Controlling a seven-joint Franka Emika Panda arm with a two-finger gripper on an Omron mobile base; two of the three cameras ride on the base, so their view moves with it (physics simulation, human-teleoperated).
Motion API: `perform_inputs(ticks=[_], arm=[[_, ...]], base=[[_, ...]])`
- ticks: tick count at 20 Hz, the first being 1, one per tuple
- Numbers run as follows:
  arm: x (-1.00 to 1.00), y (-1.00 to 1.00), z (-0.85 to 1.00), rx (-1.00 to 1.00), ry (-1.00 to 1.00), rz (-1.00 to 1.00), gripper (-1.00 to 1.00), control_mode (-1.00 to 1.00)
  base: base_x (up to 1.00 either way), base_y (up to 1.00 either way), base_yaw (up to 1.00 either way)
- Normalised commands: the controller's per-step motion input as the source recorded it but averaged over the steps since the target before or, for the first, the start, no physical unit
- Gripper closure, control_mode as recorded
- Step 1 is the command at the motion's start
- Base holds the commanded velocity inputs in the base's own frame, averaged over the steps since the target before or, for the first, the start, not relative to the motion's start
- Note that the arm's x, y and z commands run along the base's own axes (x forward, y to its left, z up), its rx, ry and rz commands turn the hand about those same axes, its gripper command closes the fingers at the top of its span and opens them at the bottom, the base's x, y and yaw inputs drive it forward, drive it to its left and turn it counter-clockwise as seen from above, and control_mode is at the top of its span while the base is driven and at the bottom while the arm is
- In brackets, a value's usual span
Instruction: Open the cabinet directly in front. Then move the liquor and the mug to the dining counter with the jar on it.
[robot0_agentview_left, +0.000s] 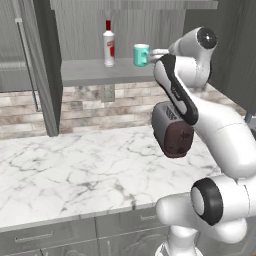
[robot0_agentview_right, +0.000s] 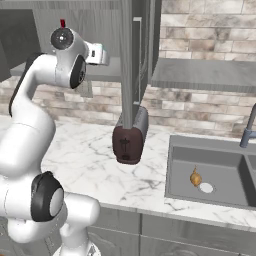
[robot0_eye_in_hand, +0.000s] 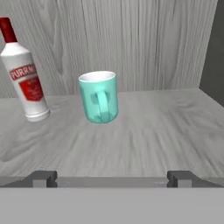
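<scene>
The cabinet (robot0_agentview_left: 37, 65) stands open, its doors swung out to both sides. On its grey inner shelf (robot0_eye_in_hand: 153, 127) are the liquor (robot0_eye_in_hand: 24, 74), a white bottle with a red cap and label, and the teal mug (robot0_eye_in_hand: 99, 97), whose handle faces the hand camera. From the left base view, the liquor (robot0_agentview_left: 108, 47) is to the left of the mug (robot0_agentview_left: 141, 55). My gripper (robot0_eye_in_hand: 112, 178) is open at the shelf's front edge, just short of the mug and holding nothing. My gripper (robot0_agentview_left: 152, 53) sits in front of the mug there. The dining counter and the jar are out of view.
A dark grey and maroon toaster (robot0_agentview_left: 172, 130) stands on the marble worktop (robot0_agentview_left: 75, 165) below the shelf. The right cabinet door (robot0_agentview_right: 127, 60) hangs edge-on above the toaster (robot0_agentview_right: 130, 135). A sink (robot0_agentview_right: 210, 172) with a faucet (robot0_agentview_right: 248, 127) lies to the right.
</scene>
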Motion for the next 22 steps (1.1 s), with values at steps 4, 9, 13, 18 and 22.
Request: perform_inputs(ticks=[4, 9, 13, 18, 22], arm=[[0.66, 0.0, 0.0, 0.0, 0.0, 0.02, -1.0, -1.0], [0.69, 0.0, 0.0, 0.0, 0.02, 0.0, -1.0, -1.0], [0.71, 0.08, 0.0, 0.0, 0.01, 0.0, -1.0, -1.0], [0.47, 0.35, 0.0, 0.0, 0.04, 0.0, -1.0, -1.0], [0.13, 0.09, 0.0, 0.0, 0.01, 0.0, -1.0, -1.0]], base=[[0.0, 0.0, 0.0], [0.0, 0.0, 0.0], [0.0, 0.0, 0.0], [0.0, 0.0, 0.0], [0.0, 0.0, 0.0]])
